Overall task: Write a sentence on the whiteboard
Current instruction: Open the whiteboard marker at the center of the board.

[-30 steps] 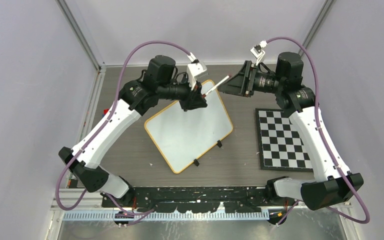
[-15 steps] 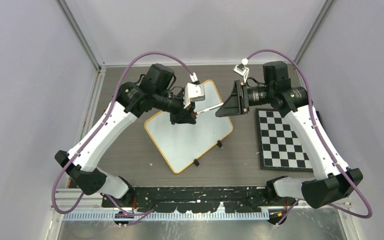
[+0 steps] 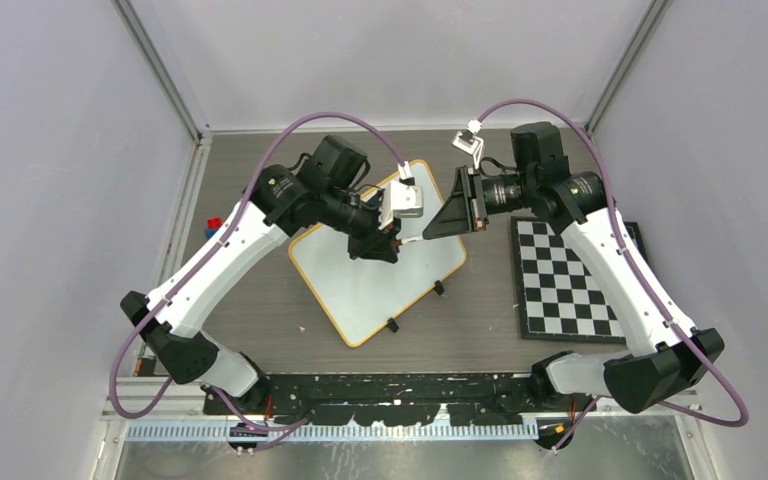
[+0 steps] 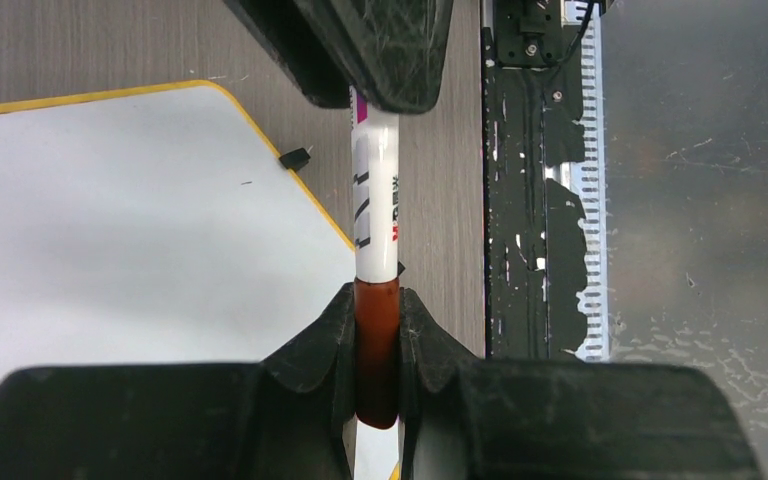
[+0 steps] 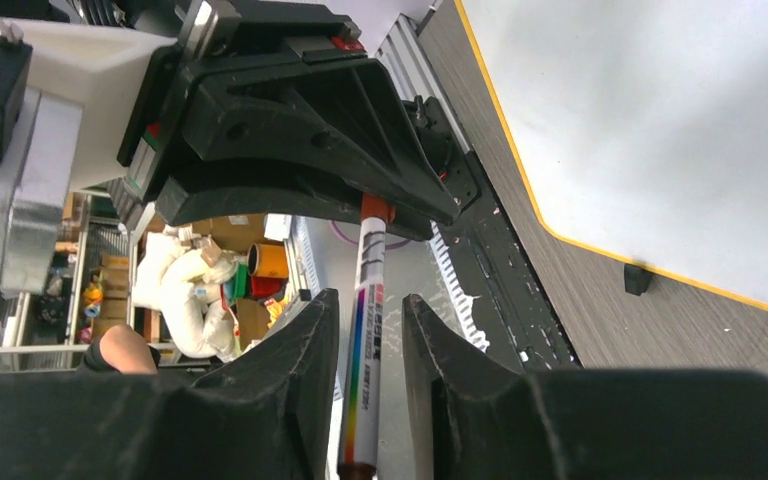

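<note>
**Marker [image 4: 376,200] held in the left hand**

The left hand [image 4: 377,300] is clamping tight on the marker's red-brown cap [image 4: 377,370]; the right hand [image 5: 370,298] is around the white barrel [image 5: 363,340], fingers not closed on it. The whiteboard [image 3: 375,285] is lying flat on the table [image 3: 270,322] below them.

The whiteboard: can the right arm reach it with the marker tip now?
Probably not yet. The right gripper is not closed on the marker above the whiteboard, and the left gripper is clamped on the marker cap, so the tip is covered.
</note>
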